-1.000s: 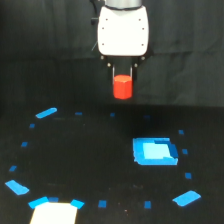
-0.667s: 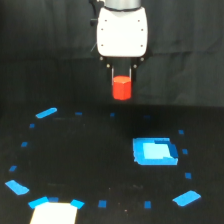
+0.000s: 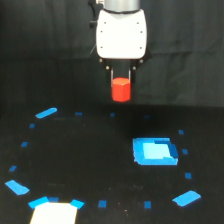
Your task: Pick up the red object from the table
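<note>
We see a flat black table (image 3: 90, 165), a large blue square patch (image 3: 155, 151) lying on its right side, small blue tape marks (image 3: 46, 113) scattered in a ring, a pale rectangle (image 3: 54, 213) at the near left edge.

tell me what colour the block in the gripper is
Red-orange, plain; the red object shows clearly in the exterior view.

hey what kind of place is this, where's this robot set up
Probably a lab test bench: a black table dotted with blue tape marks, a dark backdrop, and a white gripper holding a red object above it.
</note>
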Available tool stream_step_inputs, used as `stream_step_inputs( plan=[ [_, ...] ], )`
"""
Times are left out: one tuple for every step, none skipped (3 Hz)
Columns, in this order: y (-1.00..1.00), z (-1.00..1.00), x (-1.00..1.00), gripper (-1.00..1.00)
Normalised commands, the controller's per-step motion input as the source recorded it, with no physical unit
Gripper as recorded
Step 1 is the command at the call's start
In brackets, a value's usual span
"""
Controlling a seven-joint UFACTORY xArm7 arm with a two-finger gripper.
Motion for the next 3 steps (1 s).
stream_step_inputs(
  plan=[
    [-0.01, -0.21, -0.11, -1.0],
    [0.17, 0.26, -0.08, -0.85],
    [-0.26, -0.07, -0.54, -1.0]
  ],
)
